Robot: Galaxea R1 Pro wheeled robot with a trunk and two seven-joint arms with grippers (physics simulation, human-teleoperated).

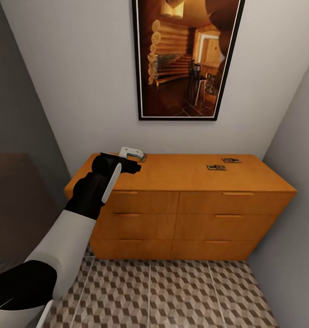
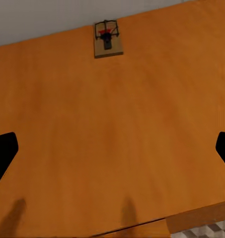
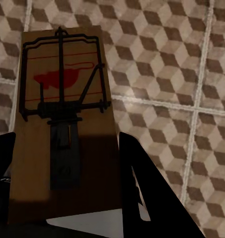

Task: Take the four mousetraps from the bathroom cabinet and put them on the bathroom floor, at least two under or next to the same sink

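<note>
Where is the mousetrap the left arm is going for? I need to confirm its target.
In the left wrist view the mousetrap lies flat near the back edge of the cabinet top, by the wall, ahead of the open left gripper.

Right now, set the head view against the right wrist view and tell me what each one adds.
Head view alone: the cabinet under a framed picture, two mousetraps lying on its top, and the left tool over the top's far left. Right wrist view alone: a mousetrap held between the right tool's fingers, above the tiles. Shared: the cube-patterned bathroom floor.
</note>
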